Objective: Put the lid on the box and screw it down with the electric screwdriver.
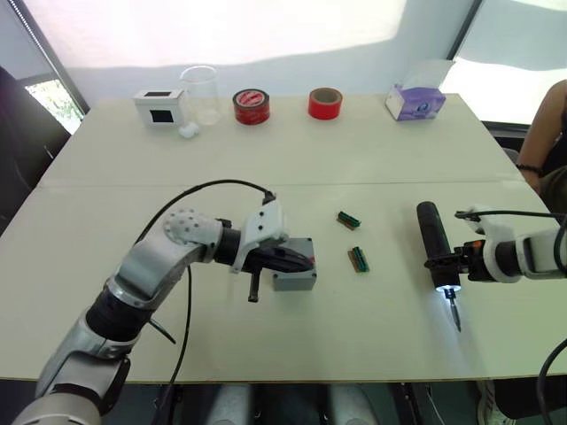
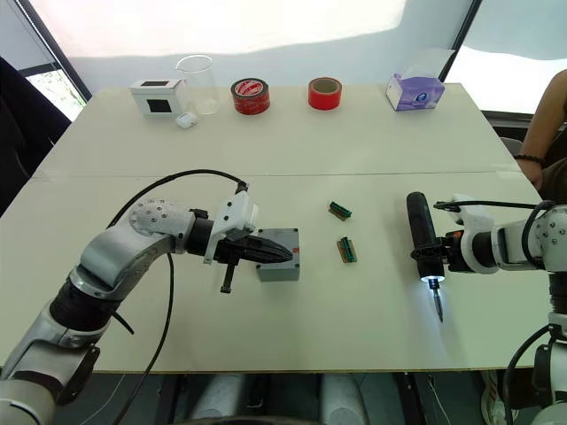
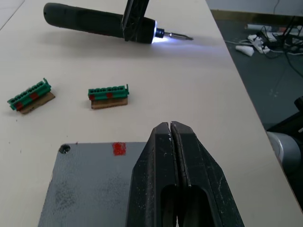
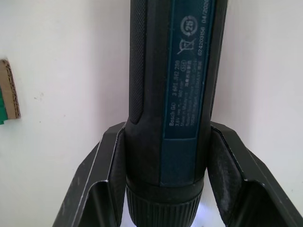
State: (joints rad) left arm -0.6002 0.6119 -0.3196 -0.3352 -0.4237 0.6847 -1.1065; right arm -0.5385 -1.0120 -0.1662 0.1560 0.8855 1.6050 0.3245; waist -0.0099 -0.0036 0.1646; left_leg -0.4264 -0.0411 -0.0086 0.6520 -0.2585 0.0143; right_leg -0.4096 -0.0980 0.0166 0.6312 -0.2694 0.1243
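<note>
One electric screwdriver (image 1: 436, 244): flat, bit toward robot.

Box (image 2: 282, 255): small square grey metal enclosure standing on the white table, near the middle of its near half; small red mark by one edge of its top.
Lid (image 3: 90, 182): flat grey metal cover with a speckled surface, lying on top of the box and matching its footprint; a screw hole shows at one corner, the red mark near the edge beside it.
Electric screwdriver (image 2: 422, 234): dark blue-black cylindrical tool with a printed label on its body; lies roughly level over the table, well to the right of the box, thin metal bit pointing toward the near edge, white light glowing at the tip.
</note>
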